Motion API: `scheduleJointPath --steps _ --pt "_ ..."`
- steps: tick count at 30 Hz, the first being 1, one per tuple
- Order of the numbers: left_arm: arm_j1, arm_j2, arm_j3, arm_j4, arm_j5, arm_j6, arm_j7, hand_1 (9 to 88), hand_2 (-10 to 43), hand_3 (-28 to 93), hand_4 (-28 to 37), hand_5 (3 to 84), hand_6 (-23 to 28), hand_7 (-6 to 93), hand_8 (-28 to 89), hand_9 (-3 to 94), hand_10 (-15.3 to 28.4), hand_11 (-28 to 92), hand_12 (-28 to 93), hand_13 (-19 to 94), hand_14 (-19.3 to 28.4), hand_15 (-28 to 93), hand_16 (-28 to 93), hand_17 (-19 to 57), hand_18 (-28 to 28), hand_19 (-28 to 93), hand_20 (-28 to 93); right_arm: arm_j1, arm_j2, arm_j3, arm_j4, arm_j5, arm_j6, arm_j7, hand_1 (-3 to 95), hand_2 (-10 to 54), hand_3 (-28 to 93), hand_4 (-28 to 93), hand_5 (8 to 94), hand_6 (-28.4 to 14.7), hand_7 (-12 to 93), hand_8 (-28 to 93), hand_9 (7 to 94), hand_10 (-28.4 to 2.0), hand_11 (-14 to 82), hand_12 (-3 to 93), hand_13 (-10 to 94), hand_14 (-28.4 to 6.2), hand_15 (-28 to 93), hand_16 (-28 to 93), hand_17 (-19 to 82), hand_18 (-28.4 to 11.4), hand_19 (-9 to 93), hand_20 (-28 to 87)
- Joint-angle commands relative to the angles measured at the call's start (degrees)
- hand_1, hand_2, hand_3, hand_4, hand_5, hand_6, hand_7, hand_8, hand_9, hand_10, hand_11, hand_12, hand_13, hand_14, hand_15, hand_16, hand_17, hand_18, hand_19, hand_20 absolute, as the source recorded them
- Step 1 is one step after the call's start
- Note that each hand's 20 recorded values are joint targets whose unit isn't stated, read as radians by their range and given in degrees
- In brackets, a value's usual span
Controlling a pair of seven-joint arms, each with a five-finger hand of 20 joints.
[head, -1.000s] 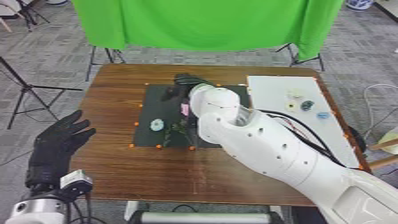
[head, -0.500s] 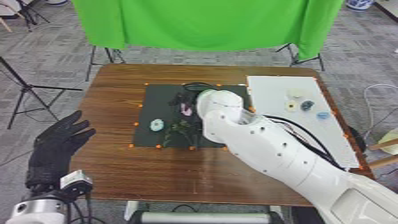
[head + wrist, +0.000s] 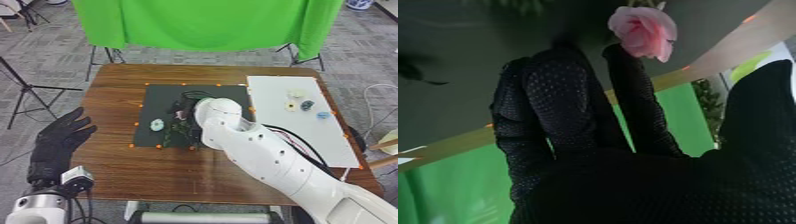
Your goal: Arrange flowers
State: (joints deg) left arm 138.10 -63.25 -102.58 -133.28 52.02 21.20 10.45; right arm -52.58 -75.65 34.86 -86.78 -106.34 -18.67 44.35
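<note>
On the dark mat (image 3: 156, 102), my right hand (image 3: 185, 107) lies partly hidden by its own white forearm. Close to it in the head view are a pink flower (image 3: 180, 115) and green stems (image 3: 179, 131); a pale blue flower (image 3: 157, 125) lies on the mat's left part. In the right wrist view my right hand (image 3: 620, 180) has its fingers extended and the thumb apart. The pink flower (image 3: 643, 33) is at one fingertip; whether they touch I cannot tell. Green leaves (image 3: 527, 5) show beyond. My left hand (image 3: 64, 136) is open beside the table's left edge.
A white board (image 3: 275, 127) on the right of the brown table (image 3: 133, 175) holds a cream flower (image 3: 296, 93), a pale yellow one (image 3: 290, 106), a dark grey-blue one (image 3: 307, 105) and a light blue one (image 3: 322, 115). Orange dots line the mat's edges.
My right hand and forearm have moved down toward the mat. The pink flower appears slightly nearer the robot. My left hand has stayed about where it was.
</note>
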Motion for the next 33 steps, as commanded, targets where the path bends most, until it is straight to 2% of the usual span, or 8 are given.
scheduleJointPath --steps 1,10,17,20,28,31,33 --pt "-0.28 0.03 -0.37 0.35 0.75 -1.35 -1.3 25.2 6.8 82 -20.2 40.5 11.0 15.8 -11 35.9 19.7 28 8 28 26.6 54 -12 -8.9 22.6 61 0 0.07 -1.02 -0.9 -0.92 0.52 1.28 -1.08 4.7 11.9 83 -26 49.8 -7.9 14 -11 55.1 -18.8 11.8 12.7 70 -14.9 83 11 31 -27.7 93 26" --pt "-0.49 0.38 -0.21 0.52 0.27 -0.97 -0.61 25.2 6.8 83 -20.3 40.6 11.1 15.5 -11 35.9 19.7 28 8 28 26.6 54 -11 -8.9 22.6 61 0 1.13 -1.25 -2.03 -0.36 1.74 3.84 -2.62 5.7 11.8 84 -26 49.5 -7.6 14 -11 55.6 -16.4 11.6 12.3 69 -15.2 82 11 30 -27.3 93 24" --pt "-0.51 0.47 0.03 0.62 0.16 -0.69 -0.16 25.3 6.8 83 -20.3 40.6 11.1 15.6 -11 35.9 19.7 28 8 28 26.6 54 -12 -8.9 22.6 61 0 1.16 -1.95 -1.93 -0.29 1.43 4.39 -3.77 6.1 11.6 84 -26 49.1 -7.3 14 -11 55.2 -16.0 11.4 12.1 68 -15.1 82 11 30 -27.3 93 23" --pt "0.01 0.43 0.0 0.42 0.03 -0.29 0.11 25.3 6.8 83 -20.3 40.6 11.1 15.6 -11 36.0 19.7 28 8 28 26.6 54 -12 -8.9 22.5 61 0 1.65 -1.5 -2.8 -0.46 1.03 5.15 -3.8 6.2 11.5 84 -26 49.0 -7.2 14 -11 54.9 -15.6 11.3 12.1 68 -15.2 82 11 30 -27.1 93 23" --pt "1.17 0.02 0.04 0.18 -0.21 0.32 0.32 25.3 6.8 83 -20.3 40.6 11.1 15.6 -11 36.0 19.7 28 8 28 26.5 54 -12 -8.8 22.5 61 0 3.48 0.77 -5.74 -1.48 2.12 11.66 -5.8 6.9 11.2 85 -26 48.3 -6.3 16 -12 52.8 -16.9 11.2 12.3 68 -15.0 82 11 29 -26.8 93 23" --pt "1.94 -0.31 0.35 -0.16 -0.23 0.7 0.48 25.3 6.8 83 -20.3 40.6 11.1 15.6 -11 36.0 19.8 28 8 28 26.6 54 -12 -8.8 22.5 61 0 4.74 2.69 -7.42 -3.25 2.73 14.76 -6.79 7.3 10.9 85 -26 48.2 -6.2 16 -12 52.5 -17.0 11.1 12.3 68 -14.9 82 11 29 -26.7 93 22" --pt "2.6 -0.58 0.37 -0.46 -0.19 0.88 0.49 25.3 6.8 83 -20.3 40.6 11.1 15.6 -11 36.0 19.8 28 8 28 26.6 54 -12 -8.8 22.6 61 0 3.7 3.7 -5.65 -5.37 1.42 13.98 -8.14 7.5 10.6 86 -26 48.2 -6.2 16 -12 52.4 -17.0 11.1 12.3 67 -14.8 82 10 29 -26.5 93 22"
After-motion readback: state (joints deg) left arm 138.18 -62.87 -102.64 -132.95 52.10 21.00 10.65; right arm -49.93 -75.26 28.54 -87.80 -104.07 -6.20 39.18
